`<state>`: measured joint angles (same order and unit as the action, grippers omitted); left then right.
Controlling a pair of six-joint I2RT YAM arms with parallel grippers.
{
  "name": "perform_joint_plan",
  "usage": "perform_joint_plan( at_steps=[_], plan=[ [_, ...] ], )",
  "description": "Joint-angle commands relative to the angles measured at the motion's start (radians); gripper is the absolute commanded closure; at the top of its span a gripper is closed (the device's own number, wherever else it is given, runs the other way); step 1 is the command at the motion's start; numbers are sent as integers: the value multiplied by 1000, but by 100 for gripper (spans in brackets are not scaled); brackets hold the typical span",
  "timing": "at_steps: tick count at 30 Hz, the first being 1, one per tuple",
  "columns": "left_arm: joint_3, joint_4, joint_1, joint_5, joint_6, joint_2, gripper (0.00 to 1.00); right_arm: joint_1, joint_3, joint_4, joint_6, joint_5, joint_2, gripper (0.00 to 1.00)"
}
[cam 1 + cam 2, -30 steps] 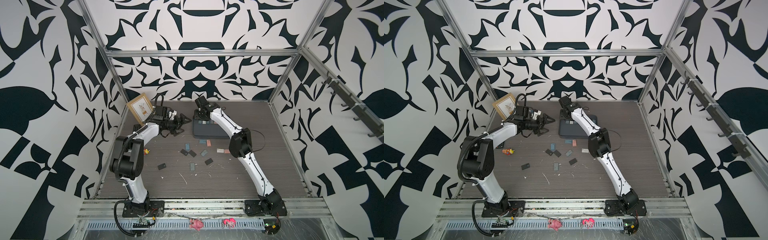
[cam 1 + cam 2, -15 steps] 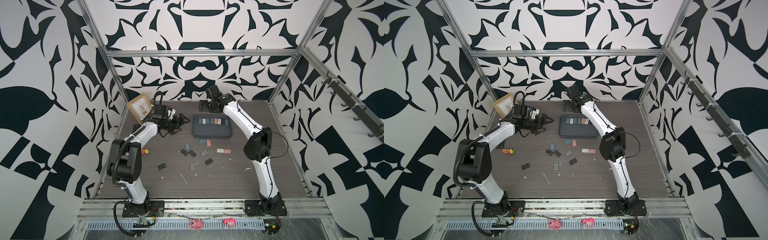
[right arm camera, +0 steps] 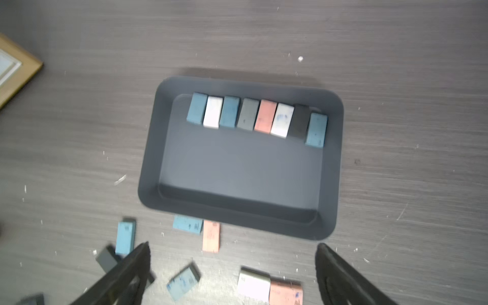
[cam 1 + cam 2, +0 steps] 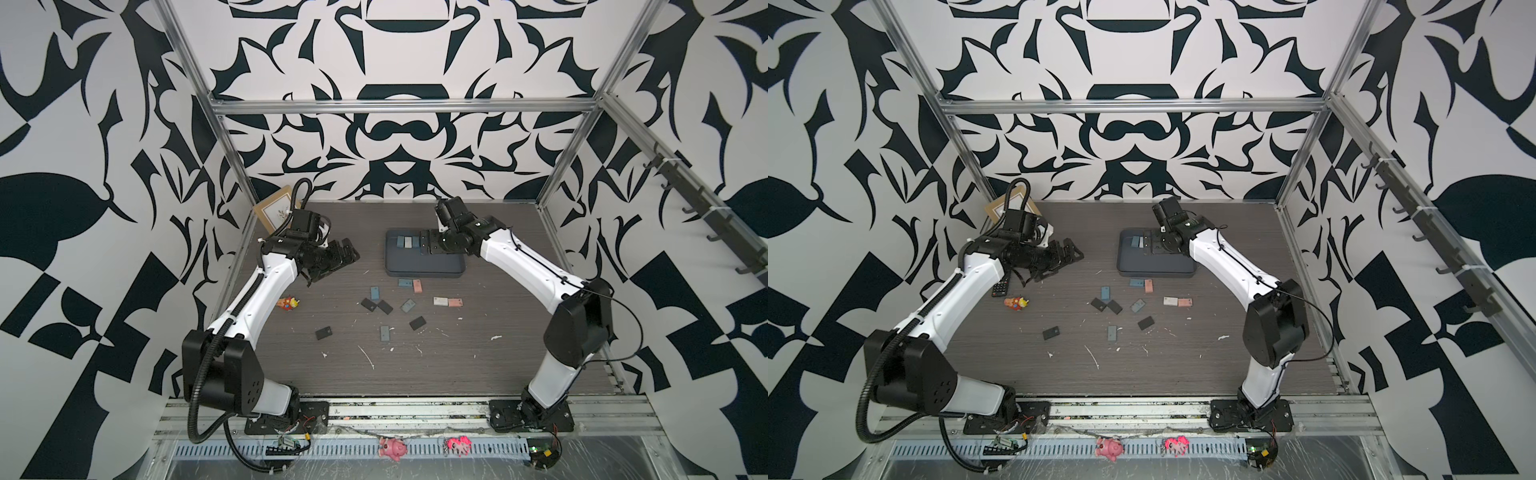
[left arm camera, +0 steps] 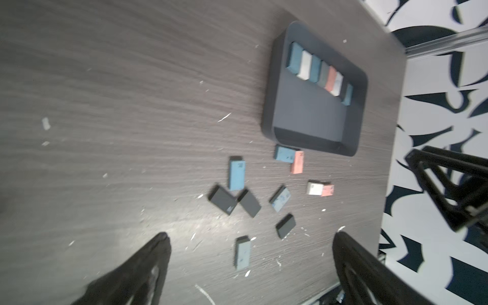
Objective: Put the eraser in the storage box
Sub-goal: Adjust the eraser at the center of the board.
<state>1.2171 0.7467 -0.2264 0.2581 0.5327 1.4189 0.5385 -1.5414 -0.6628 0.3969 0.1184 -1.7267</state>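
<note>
The storage box is a shallow dark grey tray at the back middle of the table, also seen in the top view. A row of several erasers lies along its far wall, blue, white, grey, pink and black. Several loose erasers are scattered on the table in front of it, among them a pink eraser and a white eraser. My right gripper hovers above the box, open and empty. My left gripper hangs left of the box, open and empty.
A tan picture frame leans in the back left corner. A small colourful toy and a black remote control lie under the left arm. White scraps dot the table. Pink toys hang at the front rail.
My right arm has swung its elbow out to the right and drawn the gripper back above the box with its jaws opening wide. The left arm has swung its elbow out to the left and drawn its gripper back.
</note>
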Motion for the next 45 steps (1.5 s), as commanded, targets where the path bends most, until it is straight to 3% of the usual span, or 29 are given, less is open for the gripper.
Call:
perform_joint_plan(
  at_steps=[1, 9, 15, 21, 35, 45],
  plan=[
    [-90, 173, 7, -145, -28, -30, 1, 52, 103, 83, -32, 13, 82, 2],
    [-345, 97, 31, -170, 88, -137, 1, 195, 291, 132, -11, 17, 157, 2],
    [-479, 21, 50, -164, 129, -183, 1, 219, 392, 178, 34, -9, 201, 2],
    [-569, -106, 54, -47, 145, -162, 1, 219, 430, 188, 48, -23, 223, 2],
    [-582, -241, 51, 82, 156, -51, 1, 214, 446, 194, 60, -8, 239, 2],
    [-560, -377, -47, 131, 272, -15, 1, 180, 446, 191, 75, -20, 239, 2]
  ],
)
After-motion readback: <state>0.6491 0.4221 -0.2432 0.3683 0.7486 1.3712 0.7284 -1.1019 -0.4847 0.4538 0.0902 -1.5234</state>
